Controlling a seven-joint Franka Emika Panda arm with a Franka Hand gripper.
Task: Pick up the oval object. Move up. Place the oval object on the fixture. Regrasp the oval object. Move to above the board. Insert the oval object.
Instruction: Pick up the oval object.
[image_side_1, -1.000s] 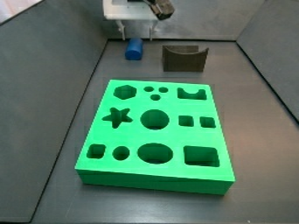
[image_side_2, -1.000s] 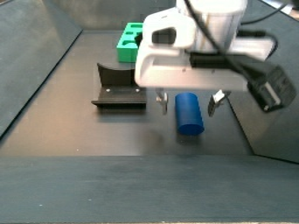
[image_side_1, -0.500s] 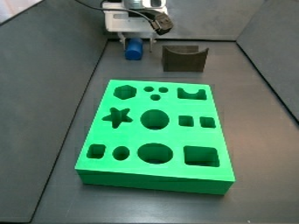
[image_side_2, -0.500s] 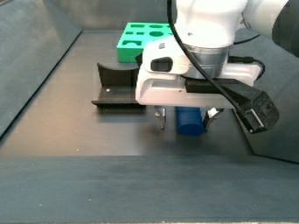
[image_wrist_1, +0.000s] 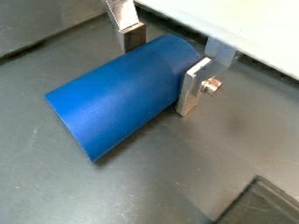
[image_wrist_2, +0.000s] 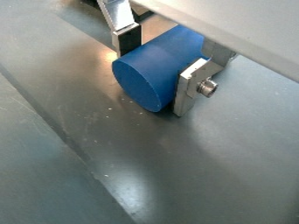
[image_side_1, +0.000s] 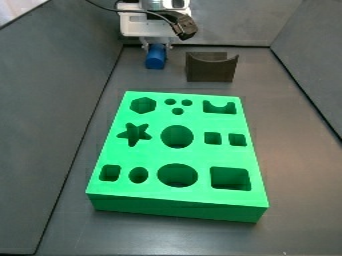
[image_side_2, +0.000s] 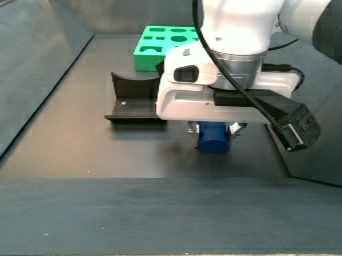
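The oval object, a blue peg (image_side_1: 155, 57), lies on its side on the grey floor at the far end, left of the fixture (image_side_1: 210, 66). My gripper (image_side_1: 156, 46) is down over it. In both wrist views the silver fingers (image_wrist_1: 191, 84) press the peg (image_wrist_1: 117, 96) from both sides, with the peg's flat oval end (image_wrist_2: 152, 77) sticking out. In a side view the gripper (image_side_2: 214, 132) straddles the peg (image_side_2: 214, 138), right of the fixture (image_side_2: 134, 98). The green board (image_side_1: 158, 118) lies nearer the front.
Grey walls enclose the floor on the left, right and far sides. The board's corner (image_side_2: 160, 40) shows behind the fixture in a side view. The arm's white body (image_side_2: 227, 60) hides part of the peg.
The gripper came down around the peg over the last second. Its fingers have since closed in onto the peg's sides. The peg has shifted slightly toward the fixture.
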